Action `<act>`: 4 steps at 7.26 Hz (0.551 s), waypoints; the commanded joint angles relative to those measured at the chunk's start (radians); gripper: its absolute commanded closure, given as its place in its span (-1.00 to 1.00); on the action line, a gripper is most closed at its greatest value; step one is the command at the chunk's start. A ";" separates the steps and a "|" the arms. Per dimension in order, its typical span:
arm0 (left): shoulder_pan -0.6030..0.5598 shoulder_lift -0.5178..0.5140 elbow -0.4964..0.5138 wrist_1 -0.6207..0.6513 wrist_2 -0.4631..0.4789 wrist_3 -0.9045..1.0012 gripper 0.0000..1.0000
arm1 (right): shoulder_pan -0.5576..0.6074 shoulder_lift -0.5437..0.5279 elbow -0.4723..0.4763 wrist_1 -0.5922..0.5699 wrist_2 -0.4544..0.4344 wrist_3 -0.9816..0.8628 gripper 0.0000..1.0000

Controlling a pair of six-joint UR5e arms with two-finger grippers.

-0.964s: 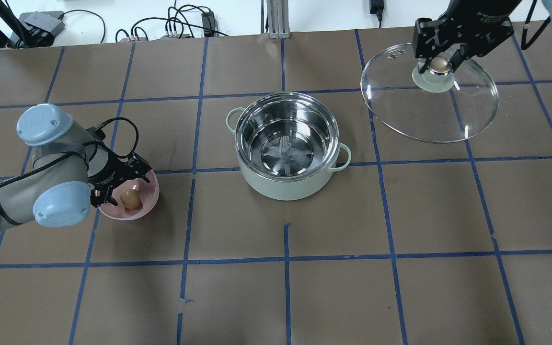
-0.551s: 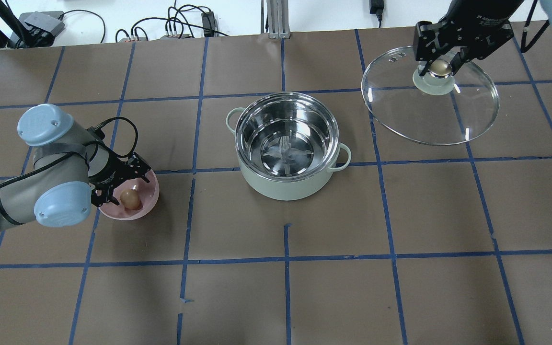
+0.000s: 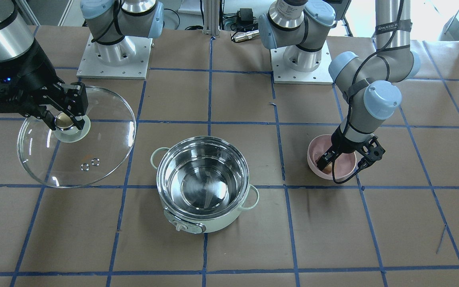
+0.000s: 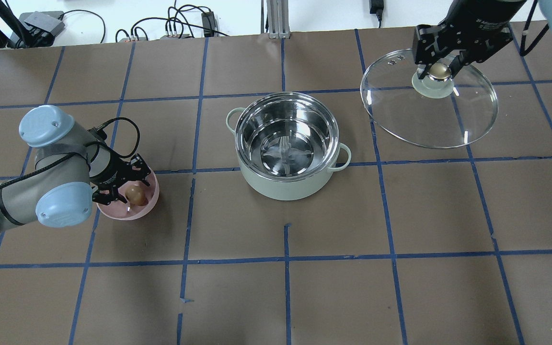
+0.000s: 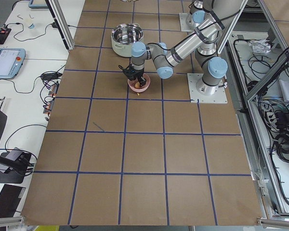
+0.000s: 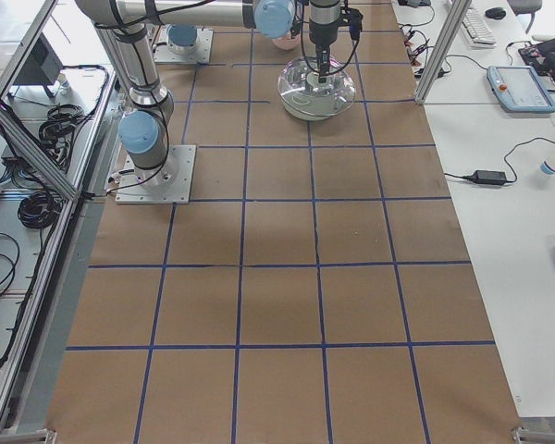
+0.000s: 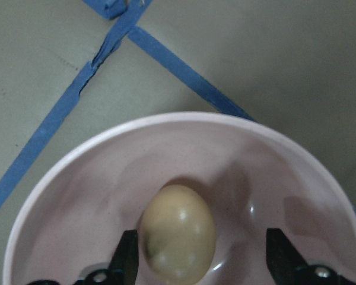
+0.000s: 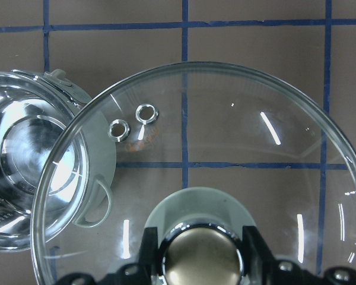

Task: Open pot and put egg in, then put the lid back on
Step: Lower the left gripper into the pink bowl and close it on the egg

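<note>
The mint-green pot point(image 4: 286, 187) stands open at the table's middle, its steel interior empty; it also shows in the front view point(image 3: 203, 221). My right gripper point(image 4: 438, 67) is shut on the beige-gold knob point(image 8: 202, 255) of the glass lid point(image 4: 429, 115) and holds it in the air to the pot's right, slightly tilted. The brown egg point(image 7: 178, 233) lies in a pink bowl point(image 4: 127, 213) to the pot's left. My left gripper point(image 7: 204, 261) is open inside the bowl, with a finger on each side of the egg; the egg sits close to the view-left finger.
Cables and power bricks point(image 4: 180, 26) lie beyond the table's far edge. The two arm bases point(image 3: 114, 52) stand on the robot's side. The brown table point(image 4: 285, 287) is marked with a blue tape grid.
My left gripper has shifted slightly within the pink bowl and the egg now shows a little farther right. The lid has drifted slightly toward the table's near edge.
</note>
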 commanded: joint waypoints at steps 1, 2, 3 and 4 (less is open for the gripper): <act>0.000 -0.004 0.001 0.000 0.000 0.000 -0.13 | 0.001 -0.001 0.002 -0.001 0.003 0.000 0.32; 0.000 -0.007 0.001 0.002 0.000 0.000 -0.07 | 0.001 -0.001 0.002 -0.001 0.003 0.000 0.32; 0.000 -0.007 0.001 0.002 0.000 0.000 -0.01 | 0.003 -0.001 0.002 -0.004 0.004 0.000 0.32; 0.000 -0.007 0.001 0.002 0.000 0.000 0.08 | -0.003 -0.001 0.002 -0.001 0.004 0.000 0.32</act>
